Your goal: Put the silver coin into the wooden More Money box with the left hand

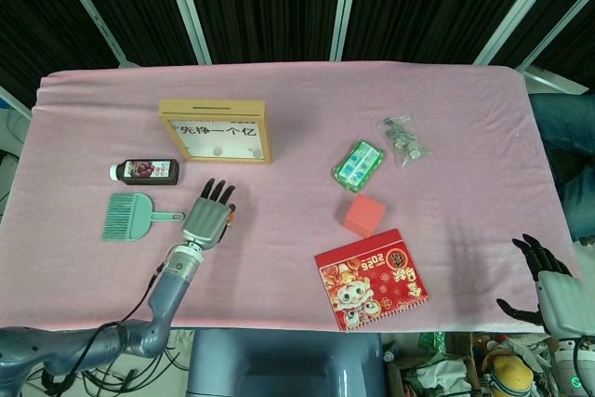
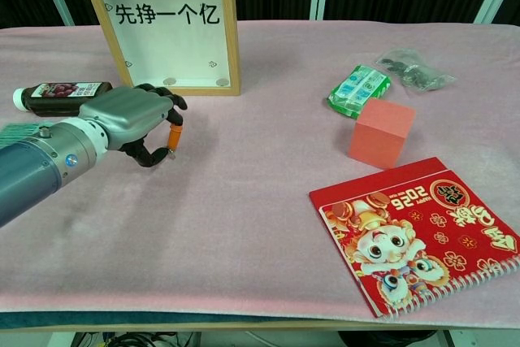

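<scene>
The wooden More Money box [image 1: 216, 131] [image 2: 166, 26] stands upright at the back left, with two coins lying behind its window. My left hand [image 1: 206, 220] [image 2: 134, 119] hovers low over the cloth just in front of the box, palm down and fingers curled in. A small silvery speck, likely the silver coin [image 2: 168, 153], shows at the thumb tip under an orange-tipped finger. Whether it is pinched or lying on the cloth I cannot tell. My right hand [image 1: 550, 285] hangs beyond the table's front right corner, fingers apart and holding nothing.
A dark bottle [image 1: 145, 171] [image 2: 57, 91] and a green brush [image 1: 130, 216] lie left of my left hand. To the right are a green packet [image 2: 358, 89], a pink cube [image 2: 381, 133], a red calendar [image 2: 414, 229] and a clear bag [image 2: 413, 70].
</scene>
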Tool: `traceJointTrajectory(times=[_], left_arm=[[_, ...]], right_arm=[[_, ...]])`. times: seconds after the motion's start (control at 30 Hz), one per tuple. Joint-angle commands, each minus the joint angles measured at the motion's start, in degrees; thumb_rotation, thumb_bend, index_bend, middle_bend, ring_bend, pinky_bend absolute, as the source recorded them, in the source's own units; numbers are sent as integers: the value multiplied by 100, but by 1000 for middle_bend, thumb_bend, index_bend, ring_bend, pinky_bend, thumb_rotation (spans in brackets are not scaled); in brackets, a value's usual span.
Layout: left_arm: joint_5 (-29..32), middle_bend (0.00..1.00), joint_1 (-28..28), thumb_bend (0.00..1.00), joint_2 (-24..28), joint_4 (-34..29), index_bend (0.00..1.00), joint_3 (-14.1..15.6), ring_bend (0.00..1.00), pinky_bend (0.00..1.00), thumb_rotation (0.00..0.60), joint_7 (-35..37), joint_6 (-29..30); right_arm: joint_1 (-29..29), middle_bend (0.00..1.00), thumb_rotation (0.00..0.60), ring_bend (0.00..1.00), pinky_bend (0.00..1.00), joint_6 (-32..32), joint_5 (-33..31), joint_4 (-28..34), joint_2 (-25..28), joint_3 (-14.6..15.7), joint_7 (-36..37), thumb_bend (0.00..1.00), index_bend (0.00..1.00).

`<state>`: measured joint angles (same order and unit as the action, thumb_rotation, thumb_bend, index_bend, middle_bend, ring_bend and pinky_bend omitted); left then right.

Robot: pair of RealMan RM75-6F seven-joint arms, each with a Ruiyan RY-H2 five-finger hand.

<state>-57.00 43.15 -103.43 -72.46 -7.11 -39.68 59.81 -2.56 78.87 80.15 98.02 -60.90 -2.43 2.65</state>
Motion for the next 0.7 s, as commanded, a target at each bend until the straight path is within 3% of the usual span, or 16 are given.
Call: traceJointTrajectory(times=[0.03, 0.7], left_arm=[[-13, 114, -6, 466, -10, 13, 542, -9, 0, 0, 600, -5, 9], [-65, 138, -46, 507, -1, -20, 578, -90, 0, 0, 600, -48, 58]], right_arm=[[-2, 43, 600, 108, 201, 0, 1, -5, 0, 1, -11, 82, 134], [-10, 43, 600, 107, 201, -26, -26, 25, 14, 8, -17, 82, 135]])
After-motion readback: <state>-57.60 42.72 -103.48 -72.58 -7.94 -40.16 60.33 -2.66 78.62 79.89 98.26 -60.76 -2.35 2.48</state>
